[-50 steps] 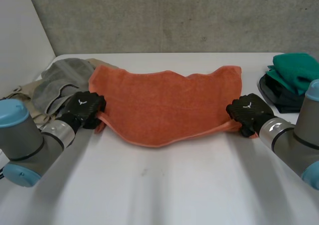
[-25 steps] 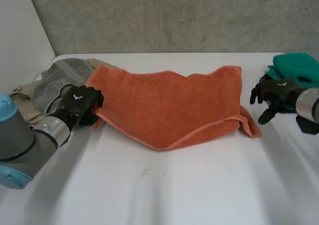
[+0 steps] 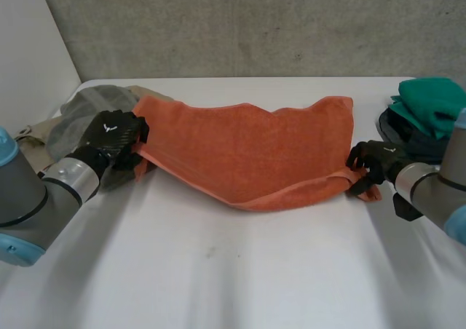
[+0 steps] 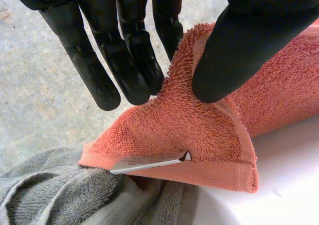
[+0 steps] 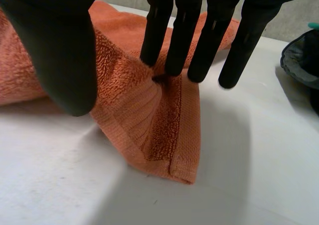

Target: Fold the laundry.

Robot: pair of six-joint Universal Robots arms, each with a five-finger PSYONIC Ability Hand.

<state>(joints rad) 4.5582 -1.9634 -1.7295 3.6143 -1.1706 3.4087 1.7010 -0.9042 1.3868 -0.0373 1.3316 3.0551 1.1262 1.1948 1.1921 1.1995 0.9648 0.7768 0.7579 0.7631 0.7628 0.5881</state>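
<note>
Towel: orange towel (image 3: 247, 151) lies doubled across the middle of the worktop (image 3: 240, 271). Its near edge sags in a curve and its far edge is wavy.
Left robot hand: the left robot hand (image 3: 115, 138) is at the towel's left corner and clamped on it. The thumb (image 4: 239, 46) is on one face of a raised ridge of cloth, the fingers (image 4: 134, 60) on the other. A white tag (image 4: 149, 161) shows at the hem below.
Right robot hand: the right robot hand (image 3: 373, 161) is at the right corner. Its fingers (image 5: 184, 41) are straight with tips on the layered hem, and the thumb (image 5: 60, 51) stands apart. It looks spread, not yet pinching.
Neighbours: grey pile (image 3: 87, 111) lies against the left corner. Green stack (image 3: 429, 103) is near the right robot hand, clear of the towel.
Step, as judged: securing both end corners before the next fold.
Doing it well:
- Bring the right thumb in so it takes every hem layer, not just the top one.
- Lift both corners together and level.
- Draw them apart enough to pull out the sag.
Watch for:
- A lower layer slipping free at the right corner.
- The left corner dragging grey cloth along.
</note>
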